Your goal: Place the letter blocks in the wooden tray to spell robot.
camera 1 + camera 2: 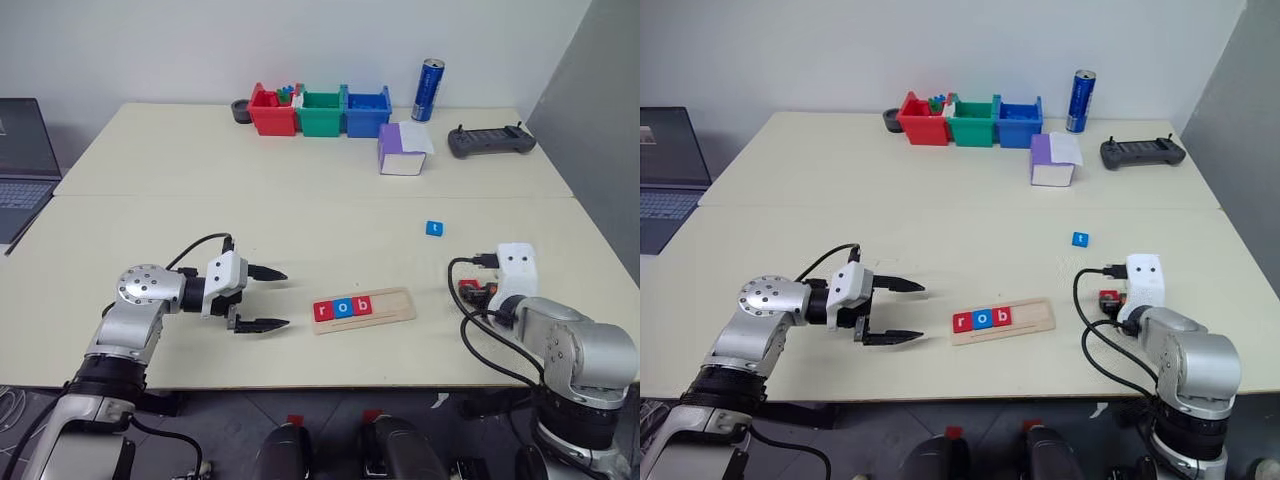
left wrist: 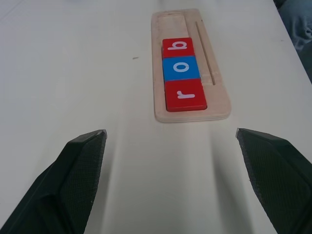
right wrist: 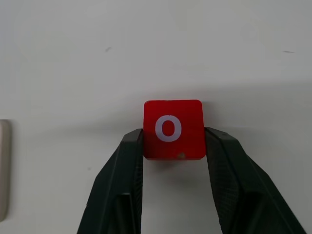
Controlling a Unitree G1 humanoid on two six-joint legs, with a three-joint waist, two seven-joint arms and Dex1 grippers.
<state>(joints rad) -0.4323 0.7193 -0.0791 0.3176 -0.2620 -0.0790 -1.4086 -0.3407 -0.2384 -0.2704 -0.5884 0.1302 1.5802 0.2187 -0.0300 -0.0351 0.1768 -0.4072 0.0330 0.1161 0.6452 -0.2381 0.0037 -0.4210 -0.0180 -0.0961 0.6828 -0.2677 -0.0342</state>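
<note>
The wooden tray (image 1: 364, 308) lies near the table's front edge, with three letter blocks in its left part: red r (image 1: 322, 311), blue o (image 1: 342, 307) and red b (image 1: 362, 305). The tray's right part is bare. In the right wrist view my right gripper (image 3: 173, 139) is shut on a red o block (image 3: 173, 127), a finger against each side, to the right of the tray. A blue t block (image 1: 433, 228) lies alone on the table farther back. My left gripper (image 1: 284, 298) stands open just left of the tray and points at it, with nothing between its fingers.
Red (image 1: 271, 111), green (image 1: 320, 112) and blue (image 1: 367, 112) bins line the back of the table, with a blue can (image 1: 429, 89) beside them. A purple-and-white box (image 1: 402, 150) and a black controller (image 1: 491, 141) sit at the back right. A laptop (image 1: 22, 165) is at the far left.
</note>
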